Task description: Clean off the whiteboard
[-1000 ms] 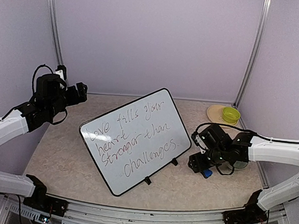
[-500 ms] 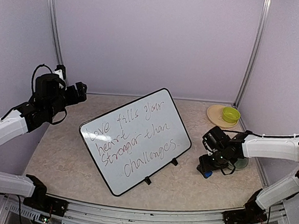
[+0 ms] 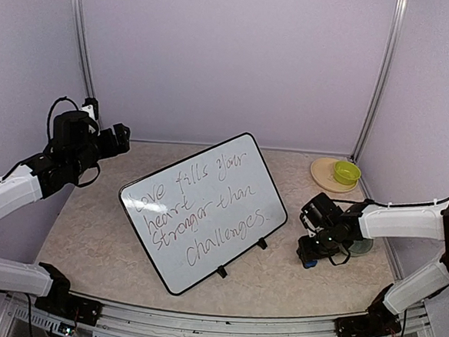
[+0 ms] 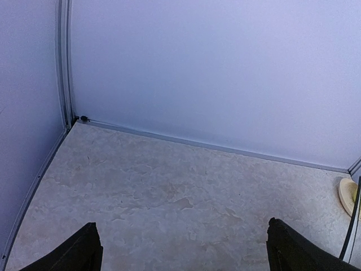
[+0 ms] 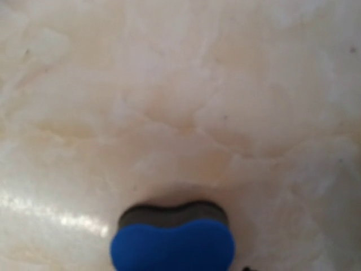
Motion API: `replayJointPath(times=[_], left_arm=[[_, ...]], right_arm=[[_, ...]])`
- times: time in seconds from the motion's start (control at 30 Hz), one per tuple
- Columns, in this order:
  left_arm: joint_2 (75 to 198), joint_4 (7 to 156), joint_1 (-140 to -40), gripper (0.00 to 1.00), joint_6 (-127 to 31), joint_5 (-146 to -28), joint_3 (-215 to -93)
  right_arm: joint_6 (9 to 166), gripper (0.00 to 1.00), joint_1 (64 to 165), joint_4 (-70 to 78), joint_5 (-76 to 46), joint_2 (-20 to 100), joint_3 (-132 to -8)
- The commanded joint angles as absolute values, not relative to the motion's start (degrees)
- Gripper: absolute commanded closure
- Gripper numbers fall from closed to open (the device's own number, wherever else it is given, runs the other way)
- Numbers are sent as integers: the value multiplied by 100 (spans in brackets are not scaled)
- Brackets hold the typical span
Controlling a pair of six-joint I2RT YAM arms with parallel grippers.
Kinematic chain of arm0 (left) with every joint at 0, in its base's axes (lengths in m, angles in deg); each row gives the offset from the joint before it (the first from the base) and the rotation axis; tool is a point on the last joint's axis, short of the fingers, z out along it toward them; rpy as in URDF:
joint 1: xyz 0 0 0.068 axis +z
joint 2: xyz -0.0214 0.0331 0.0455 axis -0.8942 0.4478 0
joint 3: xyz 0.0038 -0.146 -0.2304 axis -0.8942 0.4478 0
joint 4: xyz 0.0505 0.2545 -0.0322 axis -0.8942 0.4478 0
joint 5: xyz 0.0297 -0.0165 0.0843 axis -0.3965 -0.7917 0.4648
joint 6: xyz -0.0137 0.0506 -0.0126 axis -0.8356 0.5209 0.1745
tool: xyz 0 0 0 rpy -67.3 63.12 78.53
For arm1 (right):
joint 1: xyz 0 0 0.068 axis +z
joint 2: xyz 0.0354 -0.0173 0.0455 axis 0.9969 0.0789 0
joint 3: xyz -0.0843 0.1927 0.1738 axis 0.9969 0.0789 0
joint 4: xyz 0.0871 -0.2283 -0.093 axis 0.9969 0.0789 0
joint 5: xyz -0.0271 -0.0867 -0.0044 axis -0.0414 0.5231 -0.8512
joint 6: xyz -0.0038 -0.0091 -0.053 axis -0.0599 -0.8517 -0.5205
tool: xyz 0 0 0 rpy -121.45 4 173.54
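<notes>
The whiteboard (image 3: 204, 209) leans on a thin black stand in the middle of the table, covered in purple and red handwriting. A small blue eraser (image 3: 309, 261) with a dark felt base lies on the table to its right; it also fills the bottom edge of the right wrist view (image 5: 172, 247). My right gripper (image 3: 313, 254) is down right over the eraser, and its fingers are hidden in both views. My left gripper (image 3: 121, 136) hovers high at the back left, far from the board, its fingers (image 4: 79, 251) wide apart with nothing between them.
A yellow-green bowl (image 3: 346, 173) sits on a tan plate (image 3: 321, 169) at the back right corner. A greyish round dish (image 3: 360, 246) lies under my right forearm. Purple walls close the table on three sides.
My right wrist has turned and shifted a little to the right, settling lower over the blue eraser. The left arm and the whiteboard have not moved.
</notes>
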State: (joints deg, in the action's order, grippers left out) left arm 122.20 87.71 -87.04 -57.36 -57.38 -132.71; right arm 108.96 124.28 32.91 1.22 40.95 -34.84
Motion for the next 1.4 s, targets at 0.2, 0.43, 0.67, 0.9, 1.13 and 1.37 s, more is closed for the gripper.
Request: replayJointPath(times=[0.2,0.43,0.67,0.9,1.13,1.37], left_arm=[[12231,8735,-8599,1,-5763,-5851,-13286],[12237,8735,-8598,1,-5759,-5877,-13286],[12223,8735,-8590,1,-5767,-5886,-13285],[12223,8731,-8588,1,-5761,-5911,-13286],[12232,8735,-8590,1,-5761,-5925,-13285],[12230,8735,-8589,1,-5765,-5921,-13283]], right_arm=[[10971,51,12397,3362,-73,4022,-3405],[11017,64,12397,3379,29,3932,-3387],[10981,89,12405,3364,49,3961,-3397],[10964,90,12482,3337,117,4004,-3404],[10975,77,12617,3392,254,4271,-3479],[11019,74,12713,3452,309,4293,-3511]])
